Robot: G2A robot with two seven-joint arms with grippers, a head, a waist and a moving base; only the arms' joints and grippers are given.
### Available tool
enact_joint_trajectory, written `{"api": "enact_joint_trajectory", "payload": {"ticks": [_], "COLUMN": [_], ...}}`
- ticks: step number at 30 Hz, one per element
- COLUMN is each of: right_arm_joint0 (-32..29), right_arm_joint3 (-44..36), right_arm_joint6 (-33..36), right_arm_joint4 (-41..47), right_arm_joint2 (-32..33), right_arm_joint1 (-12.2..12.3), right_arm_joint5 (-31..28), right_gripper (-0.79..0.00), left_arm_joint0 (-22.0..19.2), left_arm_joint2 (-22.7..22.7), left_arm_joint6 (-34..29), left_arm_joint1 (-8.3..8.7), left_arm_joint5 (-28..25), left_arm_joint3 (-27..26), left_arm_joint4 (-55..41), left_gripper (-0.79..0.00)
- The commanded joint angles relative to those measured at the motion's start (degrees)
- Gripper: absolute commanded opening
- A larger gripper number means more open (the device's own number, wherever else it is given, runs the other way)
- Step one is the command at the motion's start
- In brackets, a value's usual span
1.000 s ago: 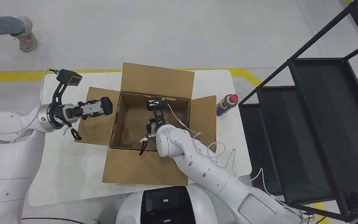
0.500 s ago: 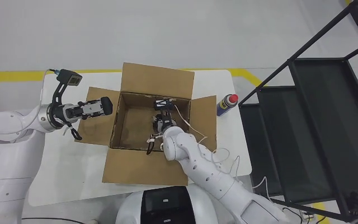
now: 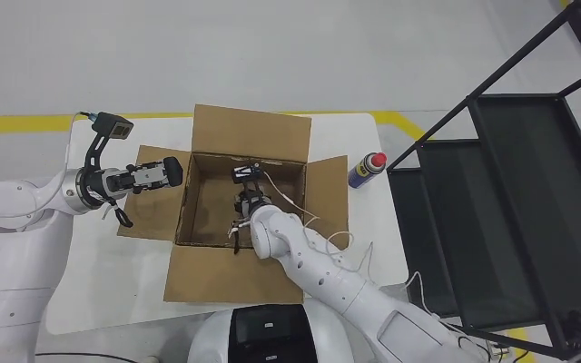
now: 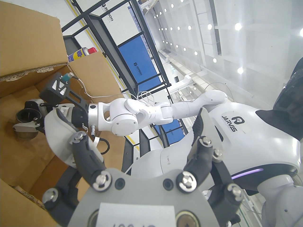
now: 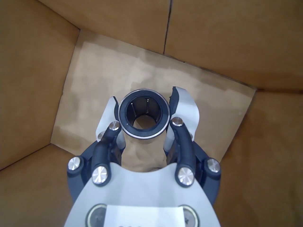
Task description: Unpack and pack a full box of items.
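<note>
An open cardboard box (image 3: 250, 134) stands in the middle of the white table (image 3: 100, 281). My right gripper (image 3: 238, 229) reaches down inside it. In the right wrist view the right gripper (image 5: 144, 112) is partly open around a black-and-steel hollow cylinder (image 5: 144, 114), upright in the box. The left wrist view shows that cylinder (image 4: 24, 119) from the side, between the right gripper's fingers. My left gripper (image 3: 168, 171) hovers over the box's left flap, open with nothing in it; its fingers (image 4: 59, 124) are spread wide.
A blue-and-yellow spray can (image 3: 368, 169) with a red cap stands on the table just right of the box, and rises behind the box wall (image 4: 81, 52). A black metal rack (image 3: 490, 209) stands beside the table's right side.
My right gripper swung to the right inside the box, then back to the left. The box shifted slightly left. The left arm has not moved.
</note>
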Motion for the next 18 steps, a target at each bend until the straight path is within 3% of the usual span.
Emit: {"api": "enact_joint_trajectory", "payload": {"ticks": [1,10,18], "right_arm_joint0": [-0.72,-5.27,-4.91], "right_arm_joint3": [-1.35,-9.38,-11.31], "right_arm_joint6": [0.01,4.03,13.75], "right_arm_joint4": [-0.84,-5.66,-1.87], "right_arm_joint2": [0.18,2.19,4.04], "right_arm_joint1": [0.08,1.27,1.39], "right_arm_joint5": [0.57,0.6,-3.28], "right_gripper": [0.0,0.0,0.0], "left_arm_joint0": [0.0,0.0,0.0], "left_arm_joint2": [0.0,0.0,0.0], "left_arm_joint6": [0.0,0.0,0.0], "left_arm_joint1": [0.0,0.0,0.0], "left_arm_joint5": [0.0,0.0,0.0], "left_arm_joint3": [0.0,0.0,0.0], "left_arm_joint4": [0.0,0.0,0.0], "left_gripper": [0.0,0.0,0.0]}}
